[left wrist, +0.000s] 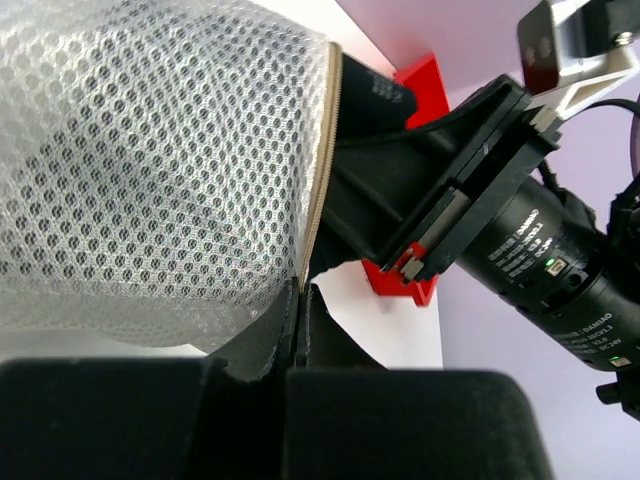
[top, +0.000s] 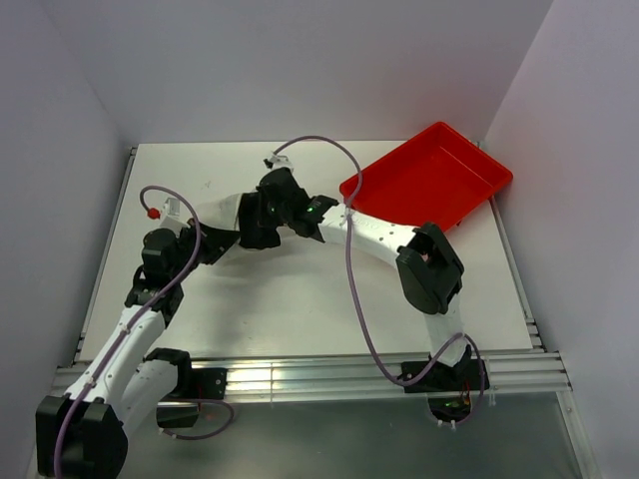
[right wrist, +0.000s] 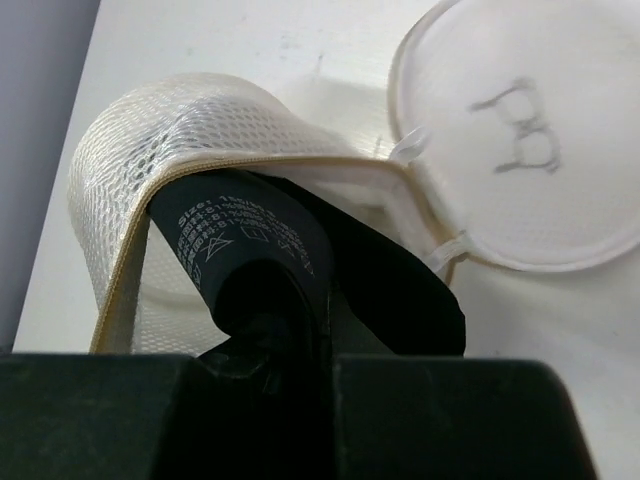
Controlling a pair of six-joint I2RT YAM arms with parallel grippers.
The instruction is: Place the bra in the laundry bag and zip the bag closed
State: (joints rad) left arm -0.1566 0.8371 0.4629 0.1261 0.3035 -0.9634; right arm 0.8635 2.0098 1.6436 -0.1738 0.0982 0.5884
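The laundry bag is white mesh and is held open above the table, with its beige zip rim facing my right gripper. Its round lid with the dark mark is folded back flat beside it. My left gripper is shut on the bag's rim and holds the mouth up. My right gripper is shut on the black bra, which has a printed label, and holds it in the bag's mouth. In the top view both grippers meet at the bag, left of centre.
The red plastic tray stands at the back right, tilted over the table's edge; it also shows behind my right wrist in the left wrist view. Grey walls close in the table on three sides.
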